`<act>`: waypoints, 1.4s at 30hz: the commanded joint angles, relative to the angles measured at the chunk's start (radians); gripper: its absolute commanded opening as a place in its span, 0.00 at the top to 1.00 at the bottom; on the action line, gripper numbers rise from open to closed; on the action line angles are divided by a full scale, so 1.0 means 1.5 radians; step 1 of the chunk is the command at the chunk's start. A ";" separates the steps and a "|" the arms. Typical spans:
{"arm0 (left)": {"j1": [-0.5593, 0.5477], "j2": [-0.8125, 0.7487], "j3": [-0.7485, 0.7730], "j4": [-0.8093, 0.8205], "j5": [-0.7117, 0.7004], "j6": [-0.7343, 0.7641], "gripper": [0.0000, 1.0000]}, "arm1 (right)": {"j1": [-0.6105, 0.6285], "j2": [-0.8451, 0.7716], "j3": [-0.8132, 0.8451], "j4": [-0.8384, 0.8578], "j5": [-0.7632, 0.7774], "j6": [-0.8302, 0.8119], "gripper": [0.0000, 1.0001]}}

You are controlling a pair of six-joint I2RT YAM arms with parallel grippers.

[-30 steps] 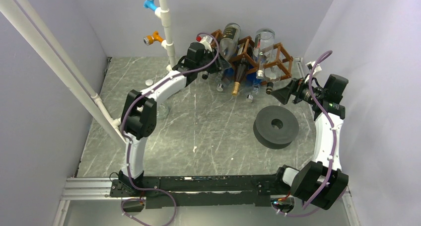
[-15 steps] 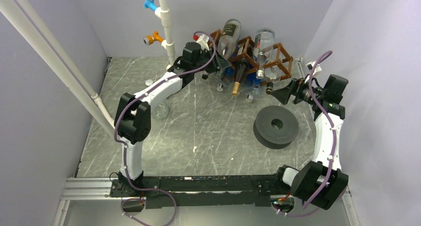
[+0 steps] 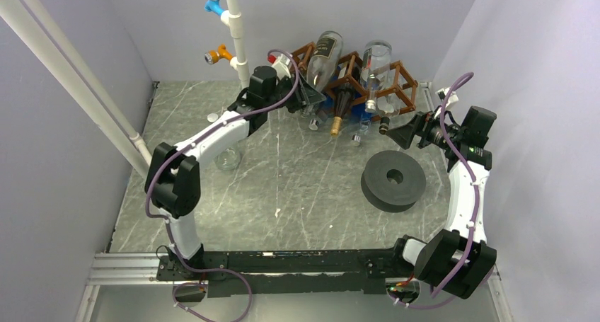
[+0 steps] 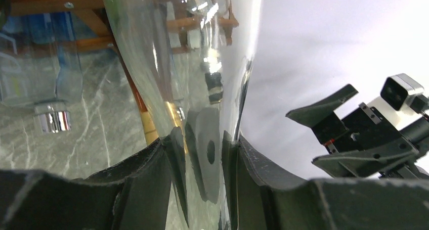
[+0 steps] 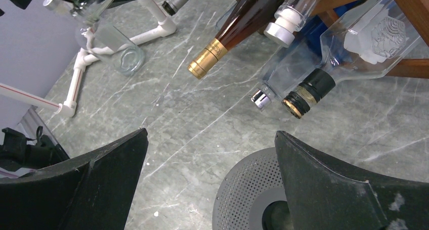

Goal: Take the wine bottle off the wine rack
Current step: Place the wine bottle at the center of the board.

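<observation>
1. The left fingers (image 4: 152, 174) are closed most of the way on the clear bottle (image 4: 177, 48); from the left wrist one finger is seen pressed against each side of its narrow lower part
2. The clear bottle is found at the left end of the wine rack (image 3: 368, 78); it is tilted, with its base raised toward the back wall and its narrow end pointed down at the left fingers; whether it rests on the slats cannot be told
3. The right fingers (image 5: 116, 159) are spread wide and nothing is held between them; they are held above the bench (image 3: 297, 194), just beside the right end of the wine rack
4. Other bottles are lodged in the wine rack; a brown bottle (image 5: 248, 17) with a gold cap and a black-capped bottle (image 5: 354, 53) of clear glass are slanted with their necks down toward the bench
5. A grey disc (image 3: 393, 180) with a round hole is laid flat on the bench, near the right fingers and apart from the wine rack
6. A small glass jar (image 3: 228, 159) is set on the bench close beside the left arm; a white pipe (image 3: 237, 39) is stood upright by the back wall
</observation>
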 commanded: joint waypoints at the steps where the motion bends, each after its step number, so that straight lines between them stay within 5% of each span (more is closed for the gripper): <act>1: -0.005 -0.122 0.001 0.216 0.037 0.015 1.00 | -0.004 -0.014 0.007 0.011 -0.022 -0.014 0.00; 27: -0.037 -0.377 -0.274 0.222 0.083 0.032 1.00 | 0.022 -0.029 0.036 -0.053 -0.039 -0.089 0.00; 42: -0.071 -0.507 -0.399 0.187 0.089 0.022 1.00 | 0.089 -0.035 0.091 -0.190 -0.038 -0.247 0.00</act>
